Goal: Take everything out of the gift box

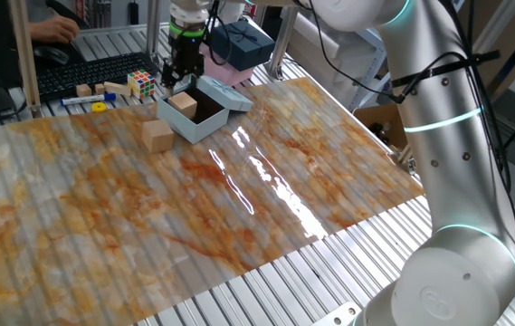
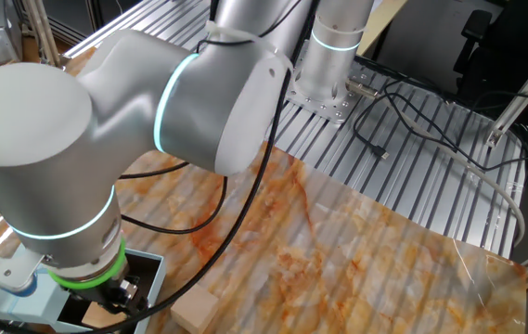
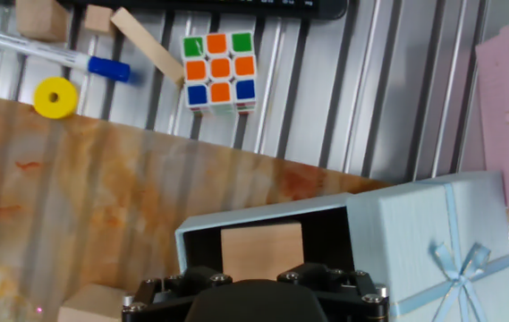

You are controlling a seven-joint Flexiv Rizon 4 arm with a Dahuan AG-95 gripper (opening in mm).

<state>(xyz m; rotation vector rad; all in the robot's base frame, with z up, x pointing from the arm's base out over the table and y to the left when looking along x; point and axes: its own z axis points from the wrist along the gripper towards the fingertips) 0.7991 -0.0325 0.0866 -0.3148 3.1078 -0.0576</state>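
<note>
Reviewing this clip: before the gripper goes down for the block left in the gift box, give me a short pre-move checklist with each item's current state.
1. Lid swung clear of the gift box opening: ok.
2. Wooden block still inside the box: ok.
3. Gripper above the box, pointing down: ok.
4. Jaws spread wider than the block: ok.
5. Block already out lies on the mat beside the box, out of the descent path: ok.

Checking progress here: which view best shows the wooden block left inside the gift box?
The hand view: the wooden block faces the camera inside the gift box. One fixed view shows it smaller; the other partly hides it.
</note>
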